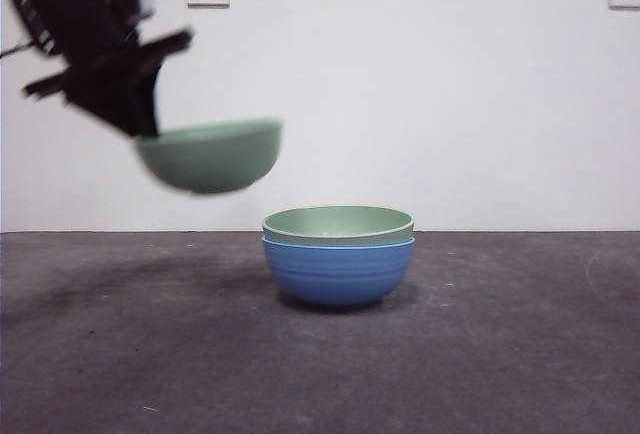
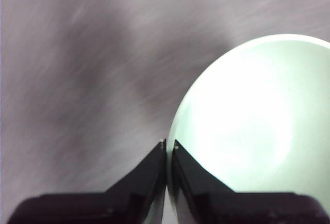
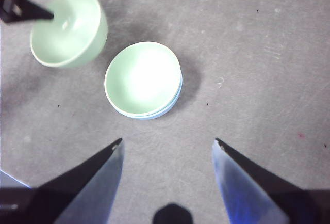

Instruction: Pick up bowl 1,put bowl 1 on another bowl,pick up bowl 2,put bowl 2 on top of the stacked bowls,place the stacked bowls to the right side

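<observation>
Hanging in the air off the tabletop [image 1: 520, 354], bowl 2 [image 1: 210, 157] sat tilted and blurred, pinched at its rim by the left gripper [image 2: 169, 149], whose jaws were closed tight on the thin wall. I judged that rim grip kept the bowl's underside free to nest. Beside and below it, near the middle of the tabletop, bowl 1 [image 1: 338, 222] already rested inside another bowl [image 1: 338, 272], the blue one. My right gripper [image 3: 167, 144] waited above with its jaws spread wide, holding nothing, presumably for moving the stack rightward later.
</observation>
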Controlling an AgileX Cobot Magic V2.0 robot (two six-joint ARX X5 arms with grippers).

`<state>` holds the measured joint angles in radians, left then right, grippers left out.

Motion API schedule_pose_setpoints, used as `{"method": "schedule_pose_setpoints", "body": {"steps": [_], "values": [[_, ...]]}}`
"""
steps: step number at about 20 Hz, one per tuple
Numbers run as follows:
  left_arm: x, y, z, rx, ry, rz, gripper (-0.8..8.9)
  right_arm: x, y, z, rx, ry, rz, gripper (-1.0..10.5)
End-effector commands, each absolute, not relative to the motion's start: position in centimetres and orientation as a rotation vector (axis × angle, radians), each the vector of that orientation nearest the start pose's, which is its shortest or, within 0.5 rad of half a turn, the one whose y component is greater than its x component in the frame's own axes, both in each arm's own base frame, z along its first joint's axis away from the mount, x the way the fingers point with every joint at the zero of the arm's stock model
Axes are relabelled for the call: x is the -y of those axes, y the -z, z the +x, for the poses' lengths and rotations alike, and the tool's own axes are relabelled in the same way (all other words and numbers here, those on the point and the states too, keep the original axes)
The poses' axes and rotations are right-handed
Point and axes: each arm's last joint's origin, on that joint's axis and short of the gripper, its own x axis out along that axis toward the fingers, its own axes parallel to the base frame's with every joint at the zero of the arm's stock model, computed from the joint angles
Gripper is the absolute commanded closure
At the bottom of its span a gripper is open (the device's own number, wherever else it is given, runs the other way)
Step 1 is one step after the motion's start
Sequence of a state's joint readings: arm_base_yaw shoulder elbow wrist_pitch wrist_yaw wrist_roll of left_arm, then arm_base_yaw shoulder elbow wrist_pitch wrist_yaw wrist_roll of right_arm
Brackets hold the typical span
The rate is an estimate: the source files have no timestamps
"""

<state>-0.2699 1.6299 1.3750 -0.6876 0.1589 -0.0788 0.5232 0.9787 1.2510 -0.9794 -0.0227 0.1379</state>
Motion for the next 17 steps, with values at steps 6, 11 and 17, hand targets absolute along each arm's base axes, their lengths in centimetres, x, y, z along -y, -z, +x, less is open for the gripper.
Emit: {"method": "schedule_pose_setpoints", "body": {"steps": [6, 11, 17], "values": [[17.1, -30.9, 32.6, -0.875, 0.538, 0.098, 8.21, -8.4, -38.3, 14.4, -0.727, -0.474, -0.058, 6.6], [20.5, -27.6, 34.5, -0.946, 0.552, 0.145, 8.21, -8.3, -38.1, 14.3, -0.746, -0.471, -0.063, 6.6], [21.8, -22.8, 35.6, -1.082, 0.498, 0.194, 8.21, -8.3, -38.1, 14.3, -0.756, -0.47, -0.066, 6.6]]}}
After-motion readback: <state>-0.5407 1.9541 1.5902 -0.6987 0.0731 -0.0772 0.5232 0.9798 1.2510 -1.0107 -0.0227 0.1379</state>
